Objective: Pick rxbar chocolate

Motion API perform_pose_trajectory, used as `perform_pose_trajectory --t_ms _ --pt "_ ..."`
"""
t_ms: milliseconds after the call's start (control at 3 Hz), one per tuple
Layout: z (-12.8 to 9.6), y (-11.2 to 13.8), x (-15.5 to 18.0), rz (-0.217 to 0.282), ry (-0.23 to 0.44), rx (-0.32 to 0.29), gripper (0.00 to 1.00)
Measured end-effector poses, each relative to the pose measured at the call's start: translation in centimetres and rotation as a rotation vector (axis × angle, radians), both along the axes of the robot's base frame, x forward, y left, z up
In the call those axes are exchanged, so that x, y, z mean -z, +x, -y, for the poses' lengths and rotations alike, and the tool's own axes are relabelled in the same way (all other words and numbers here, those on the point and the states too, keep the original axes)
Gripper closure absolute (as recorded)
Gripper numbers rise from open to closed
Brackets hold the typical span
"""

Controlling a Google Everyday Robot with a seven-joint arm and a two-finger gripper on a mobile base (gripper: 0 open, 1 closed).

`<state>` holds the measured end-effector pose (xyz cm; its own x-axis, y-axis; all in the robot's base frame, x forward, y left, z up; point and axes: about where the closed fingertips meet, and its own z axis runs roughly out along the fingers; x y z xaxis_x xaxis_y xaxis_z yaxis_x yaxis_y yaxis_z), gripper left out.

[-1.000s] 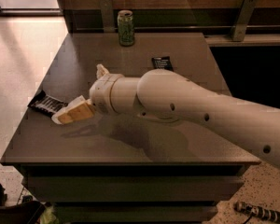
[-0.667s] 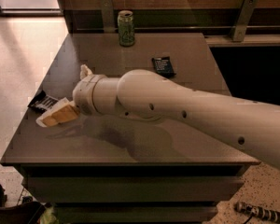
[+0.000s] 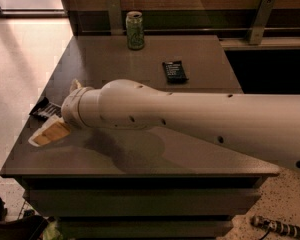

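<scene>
While beside rxbar chocolate (image 3: pixel 44 109), gripper (image 3: pixel 49 134) below arm (image 3: pixel 190 119).

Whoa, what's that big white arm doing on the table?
A robot arm is stretched across the table, trying to pick up a chocolate snack bar. Its gripper sits at the table's left edge, next to the black bar, which is partly hidden behind the wrist. The bar lies on the table, not lifted yet. A green can and another dark bar sit farther back.

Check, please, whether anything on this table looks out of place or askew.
The rxbar chocolate lies askew at the table's left edge, one end seemingly past it, partly hidden behind the gripper. The green can stands upright; the other dark bar lies flat.
</scene>
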<state>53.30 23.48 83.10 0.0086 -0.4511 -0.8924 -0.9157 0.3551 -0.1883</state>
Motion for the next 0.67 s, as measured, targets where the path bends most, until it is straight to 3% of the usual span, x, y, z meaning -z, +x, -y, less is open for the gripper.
perform_pose_trajectory --t_ms 333,667 --pt "-1.57 -0.1 1.8 -0.024 -0.017 -0.016 0.0" --pt "-1.96 -0.23 1.82 -0.025 -0.018 -0.022 0.25"
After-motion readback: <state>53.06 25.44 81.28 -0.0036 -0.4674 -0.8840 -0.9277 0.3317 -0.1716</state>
